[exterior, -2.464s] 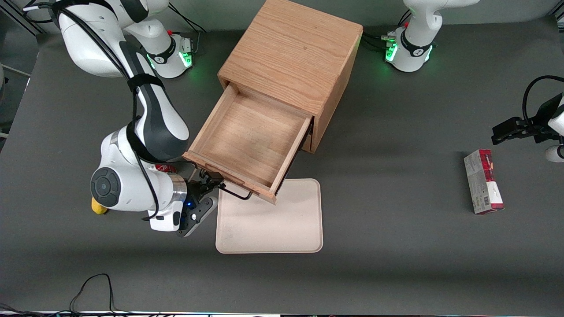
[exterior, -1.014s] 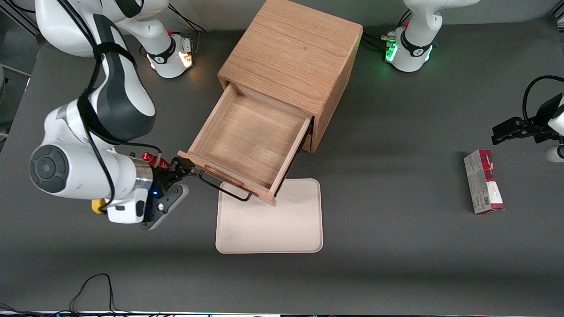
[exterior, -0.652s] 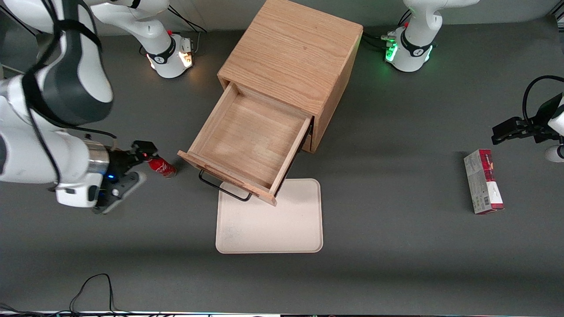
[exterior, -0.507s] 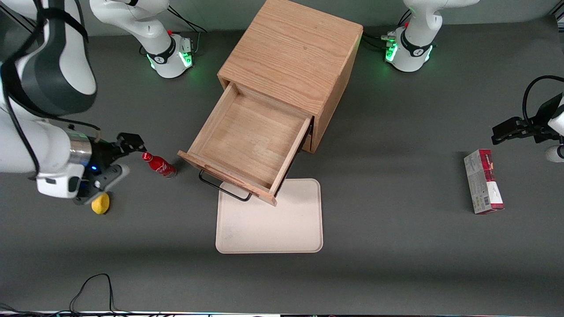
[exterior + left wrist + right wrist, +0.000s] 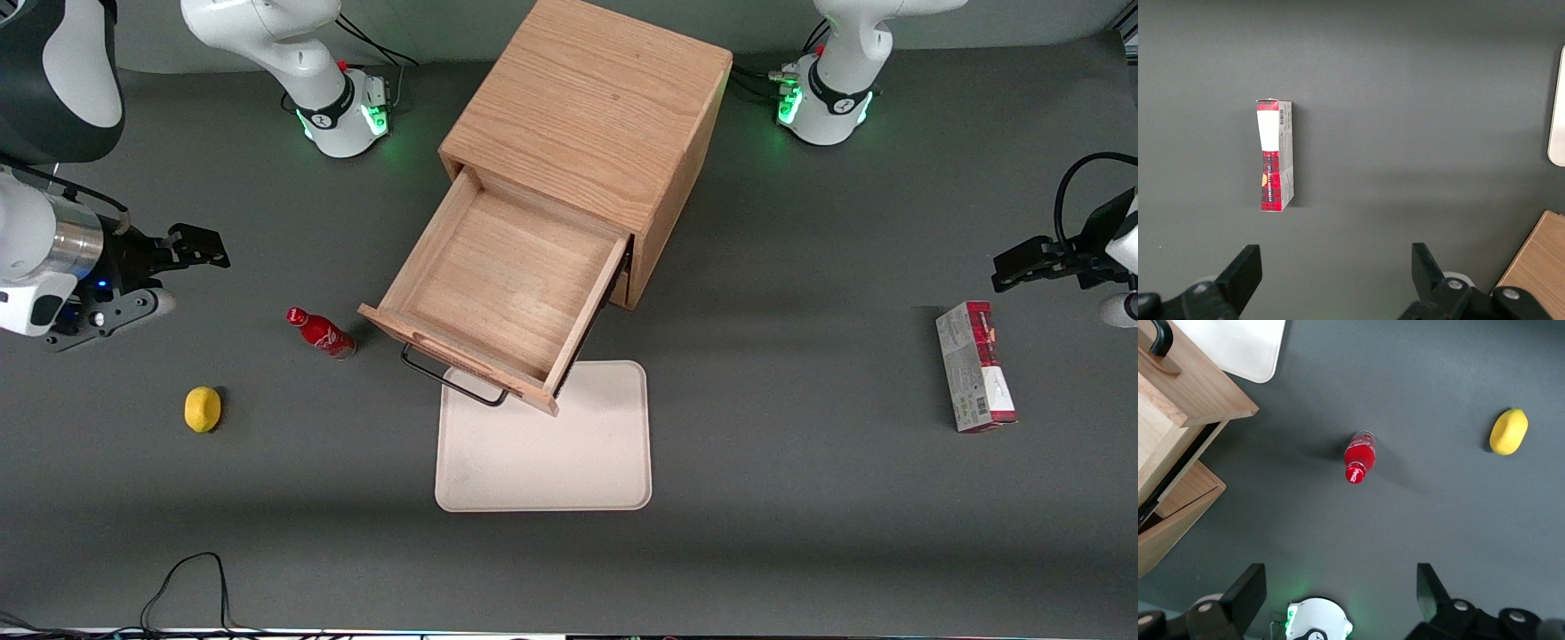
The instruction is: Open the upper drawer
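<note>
I see the upper drawer (image 5: 502, 293) pulled well out of the cabinet (image 5: 591, 116), above the tray (image 5: 544, 467). My gripper (image 5: 191, 251) hangs spread wide, empty, near the bottle (image 5: 320, 332).

— Where did the upper drawer (image 5: 505, 286) stand?
— Pulled well out of the oak cabinet (image 5: 594, 124), its tray bare, its black wire handle (image 5: 449, 378) over the edge of the beige tray (image 5: 544, 458).
— And the gripper (image 5: 191, 249)?
— Well away from the cabinet, toward the working arm's end, fingers apart, holding nothing. The red bottle (image 5: 320, 332) stood near the drawer's front corner.
</note>
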